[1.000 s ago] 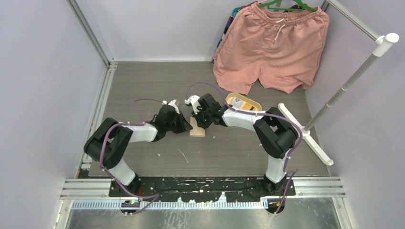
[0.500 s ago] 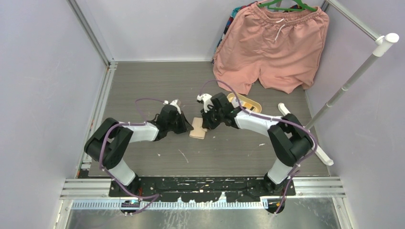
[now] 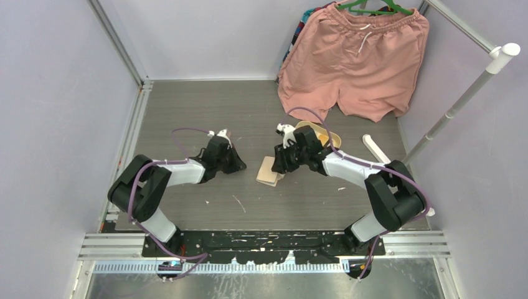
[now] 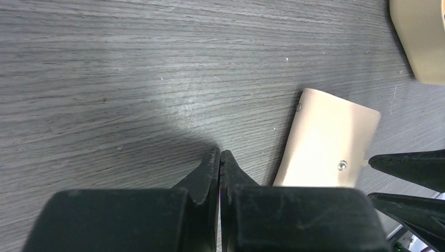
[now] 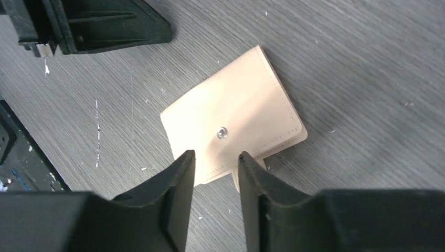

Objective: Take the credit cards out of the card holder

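Tan leathery card holder (image 3: pixel 268 170), farther right

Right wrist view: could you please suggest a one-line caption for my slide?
Closed tan card holder lying flat on the grey table, the right tool open over its snap-tab edge.

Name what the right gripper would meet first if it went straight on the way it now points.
Probably the card holder: its tab edge lies just ahead, between the parted jaws; depth is unclear.

I can read no text, brand, number or sign in any of my views; the card holder (image 5: pixel 241 105) shows only a plain tan cover.
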`<action>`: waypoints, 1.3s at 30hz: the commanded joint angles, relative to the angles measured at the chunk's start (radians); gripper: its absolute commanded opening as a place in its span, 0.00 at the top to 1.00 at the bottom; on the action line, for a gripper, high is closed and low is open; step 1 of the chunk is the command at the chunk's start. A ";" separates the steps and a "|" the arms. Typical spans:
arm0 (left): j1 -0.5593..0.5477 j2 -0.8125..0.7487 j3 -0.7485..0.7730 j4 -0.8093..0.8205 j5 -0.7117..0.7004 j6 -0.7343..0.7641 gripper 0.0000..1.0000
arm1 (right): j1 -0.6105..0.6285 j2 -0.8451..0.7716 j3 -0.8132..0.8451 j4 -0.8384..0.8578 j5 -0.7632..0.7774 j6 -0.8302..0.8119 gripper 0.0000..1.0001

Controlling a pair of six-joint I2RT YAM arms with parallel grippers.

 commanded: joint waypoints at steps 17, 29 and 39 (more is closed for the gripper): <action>-0.048 -0.151 0.026 -0.176 -0.119 0.100 0.83 | 0.004 -0.065 -0.047 0.076 0.245 0.175 0.62; -0.258 -0.260 0.026 -0.117 -0.152 0.330 0.15 | 0.006 -0.166 -0.195 0.129 0.203 0.181 0.54; -0.285 -0.252 0.021 -0.058 -0.099 0.347 0.13 | 0.030 -0.077 -0.142 0.150 0.159 0.115 0.52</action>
